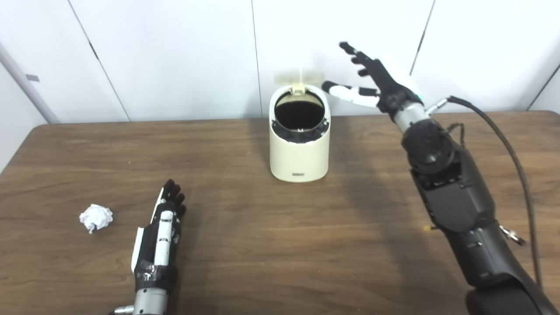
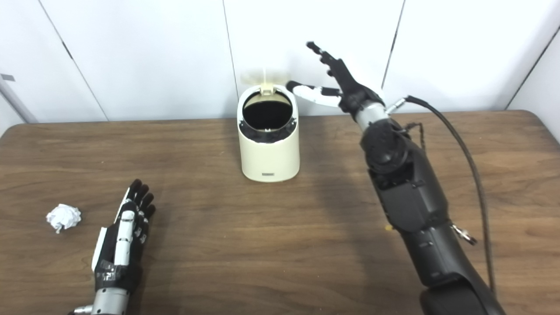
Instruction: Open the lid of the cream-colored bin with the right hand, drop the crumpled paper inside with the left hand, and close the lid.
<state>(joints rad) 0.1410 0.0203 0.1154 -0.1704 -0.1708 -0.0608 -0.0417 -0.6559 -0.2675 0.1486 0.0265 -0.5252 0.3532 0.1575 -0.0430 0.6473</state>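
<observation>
The smooth, rounded cream-colored bin is seen at twelve o'clock on the wood-grain table, its lid flipped up and blurred, the dark round mouth exposed. The right hand is held spread and empty just beside the lid at one o'clock. The crumpled paper is found at eight o'clock near the table's left edge, just beside the flat, open left hand, with bare tabletop between them and the bin.
</observation>
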